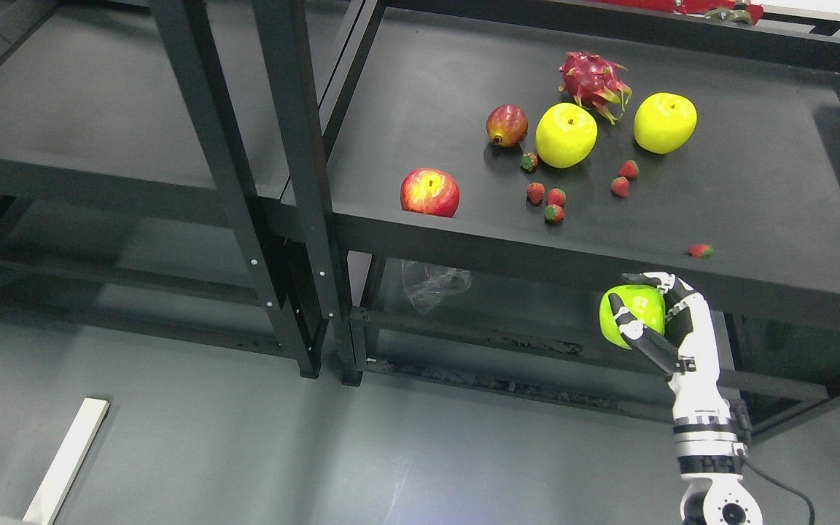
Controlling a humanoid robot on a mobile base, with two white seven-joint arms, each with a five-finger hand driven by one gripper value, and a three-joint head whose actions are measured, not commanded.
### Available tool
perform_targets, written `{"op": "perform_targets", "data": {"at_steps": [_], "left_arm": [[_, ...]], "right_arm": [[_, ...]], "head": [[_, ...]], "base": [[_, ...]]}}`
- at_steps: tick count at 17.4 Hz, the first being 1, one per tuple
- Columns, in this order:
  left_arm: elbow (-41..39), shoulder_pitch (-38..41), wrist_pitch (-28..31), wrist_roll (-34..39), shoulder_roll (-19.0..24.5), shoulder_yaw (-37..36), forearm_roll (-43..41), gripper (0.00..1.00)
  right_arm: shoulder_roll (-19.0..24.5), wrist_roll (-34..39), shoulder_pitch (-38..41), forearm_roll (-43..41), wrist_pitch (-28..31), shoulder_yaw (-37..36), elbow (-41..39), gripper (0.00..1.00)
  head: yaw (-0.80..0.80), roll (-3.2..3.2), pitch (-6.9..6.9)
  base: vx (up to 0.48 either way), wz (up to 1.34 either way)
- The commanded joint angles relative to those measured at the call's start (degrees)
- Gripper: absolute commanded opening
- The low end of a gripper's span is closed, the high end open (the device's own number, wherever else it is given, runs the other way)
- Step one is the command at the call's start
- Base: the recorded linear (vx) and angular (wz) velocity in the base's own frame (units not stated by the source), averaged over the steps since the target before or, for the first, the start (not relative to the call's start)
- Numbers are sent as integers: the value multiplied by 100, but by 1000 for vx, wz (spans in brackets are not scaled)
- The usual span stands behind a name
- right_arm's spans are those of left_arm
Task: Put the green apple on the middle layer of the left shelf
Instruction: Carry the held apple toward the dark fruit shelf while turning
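My right hand (pixel 642 310) comes up from the bottom right and is shut on a green apple (pixel 631 313). It holds the apple in the air just below and in front of the front edge of the right shelf's middle layer (pixel 755 168). The left shelf (pixel 84 109) stands at the upper left; its middle layer is a dark bare surface. The left arm does not show.
On the right shelf lie a red apple (pixel 429 192), two yellow apples (pixel 566 134), a mango (pixel 507 125), a dragon fruit (pixel 593 82) and several strawberries (pixel 545 200). Black uprights (pixel 303 182) divide the shelves. A clear bag (pixel 431 281) lies lower down. A white plank (pixel 66 459) lies on the floor.
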Motion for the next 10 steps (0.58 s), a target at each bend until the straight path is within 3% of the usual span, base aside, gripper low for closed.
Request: {"op": "perform_targets", "data": {"at_steps": [1, 10], "left_arm": [[0, -123, -4, -4, 100, 0, -2, 100], [0, -123, -4, -4, 100, 0, 7, 100]], "right_arm": [[-17, -4, -7, -113, 13, -10, -1, 0], [-17, -4, -24, -104, 127, -10, -1, 0]], "head": [[0, 0, 0], [0, 0, 0]], "base": [[217, -152], [263, 31]]}}
